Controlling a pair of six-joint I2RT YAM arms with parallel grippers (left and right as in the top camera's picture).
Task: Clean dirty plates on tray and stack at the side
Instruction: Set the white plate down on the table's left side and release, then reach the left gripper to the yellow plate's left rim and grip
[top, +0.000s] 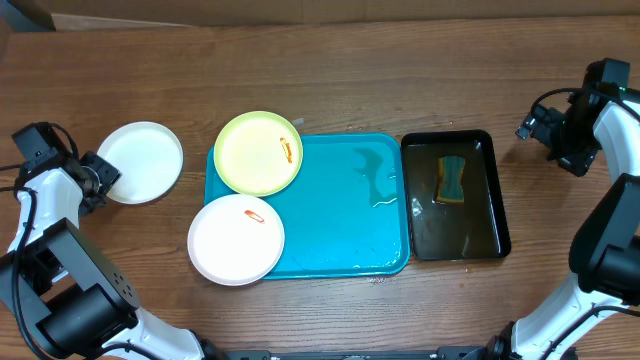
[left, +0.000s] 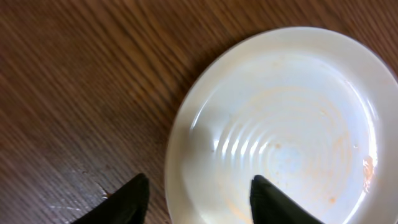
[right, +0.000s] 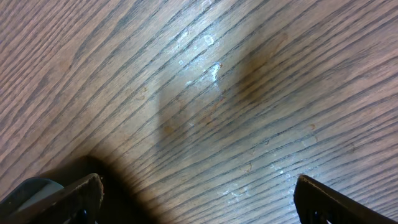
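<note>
A white plate (top: 140, 162) (left: 280, 124) lies on the bare table left of the tray, with faint orange traces on it. My left gripper (top: 105, 178) (left: 199, 202) is at its left rim; the jaws stand apart, one finger over the wood and one over the plate, neither pressing the rim. A lime-green plate (top: 258, 152) with an orange smear rests on the turquoise tray (top: 340, 210) at its far-left corner. A second white plate (top: 236, 238), also smeared, overhangs the tray's near-left corner. My right gripper (top: 545, 125) (right: 199, 199) hangs open over bare wood at the far right.
A black tray (top: 498, 200) holding water and a sponge (top: 452, 180) stands right of the turquoise tray. Small water puddles (top: 375, 175) lie on the turquoise tray's right half. The arms' bases occupy the near corners.
</note>
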